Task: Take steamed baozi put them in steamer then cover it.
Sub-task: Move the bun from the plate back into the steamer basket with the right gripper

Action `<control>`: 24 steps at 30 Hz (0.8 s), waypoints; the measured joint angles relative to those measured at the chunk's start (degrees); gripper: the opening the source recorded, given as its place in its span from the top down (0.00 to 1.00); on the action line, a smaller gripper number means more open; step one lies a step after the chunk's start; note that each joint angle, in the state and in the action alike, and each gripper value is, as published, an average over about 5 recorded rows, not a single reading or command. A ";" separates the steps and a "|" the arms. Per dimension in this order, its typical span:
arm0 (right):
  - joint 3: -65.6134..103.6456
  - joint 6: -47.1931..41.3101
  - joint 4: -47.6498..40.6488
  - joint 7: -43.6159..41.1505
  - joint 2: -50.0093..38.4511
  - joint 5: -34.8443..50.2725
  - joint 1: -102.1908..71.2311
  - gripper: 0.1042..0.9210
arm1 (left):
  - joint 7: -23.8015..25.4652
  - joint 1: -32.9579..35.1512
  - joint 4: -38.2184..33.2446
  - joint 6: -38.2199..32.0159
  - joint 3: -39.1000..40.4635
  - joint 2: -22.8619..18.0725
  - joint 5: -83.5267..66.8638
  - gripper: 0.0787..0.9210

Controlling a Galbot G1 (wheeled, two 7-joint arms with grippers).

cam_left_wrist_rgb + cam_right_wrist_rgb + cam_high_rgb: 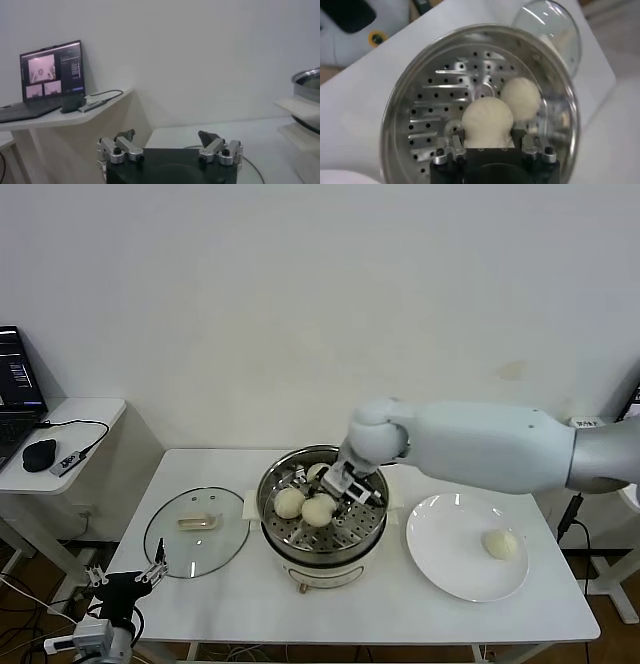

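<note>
The steamer (322,536) stands at the table's middle. My right gripper (336,490) reaches down into it and is shut on a steamed baozi (319,510), low over the perforated tray. In the right wrist view the fingers (520,136) hug that baozi (487,119) on both sides, with a second one (520,97) just beyond it. In the head view there are also baozi at the left (289,502) and back (315,472) of the tray. One more baozi (500,544) lies on the white plate (450,569). The cover (197,531) lies flat left of the steamer. My left gripper (127,575) is open and empty.
The left gripper (167,137) hangs by the table's front left corner, with the steamer's rim (306,82) far off. A side table (70,424) with a laptop (47,77), a mouse (40,452) and cables stands left.
</note>
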 measured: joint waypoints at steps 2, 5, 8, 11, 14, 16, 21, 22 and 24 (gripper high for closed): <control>-0.10 1.41 -0.06 0.10 0.63 -2.02 -0.08 0.40 | -0.01 0.00 0.06 0.00 -0.01 -0.10 0.03 0.12; -0.36 3.32 -0.01 0.15 1.21 -4.82 -0.13 0.40 | 0.00 0.05 -0.06 0.00 0.05 -0.26 0.10 0.12; -0.71 4.72 0.35 0.15 1.42 -6.75 -0.08 0.40 | -0.01 0.17 -0.16 -0.01 0.13 -0.36 0.15 0.12; -1.00 5.53 0.97 0.16 1.48 -7.86 0.01 0.40 | -0.02 0.26 -0.16 -0.03 0.12 -0.43 0.15 0.12; -1.23 5.96 1.85 0.18 1.38 -8.33 0.03 0.40 | -0.03 0.34 -0.18 -0.04 0.11 -0.52 0.16 0.12; -1.35 6.17 2.47 0.18 1.26 -8.44 0.02 0.40 | -0.03 0.35 -0.22 -0.04 0.12 -0.60 0.18 0.12; -1.73 6.76 3.99 0.15 0.84 -8.61 0.12 0.40 | -0.03 0.38 -0.34 -0.05 0.22 -0.73 0.26 0.12; -1.79 6.86 4.23 0.11 0.75 -8.68 0.16 0.40 | -0.03 0.38 -0.36 -0.05 0.26 -0.76 0.27 0.12; -1.88 7.03 4.59 0.04 0.57 -8.82 0.23 0.39 | -0.03 0.39 -0.42 -0.05 0.33 -0.83 0.31 0.12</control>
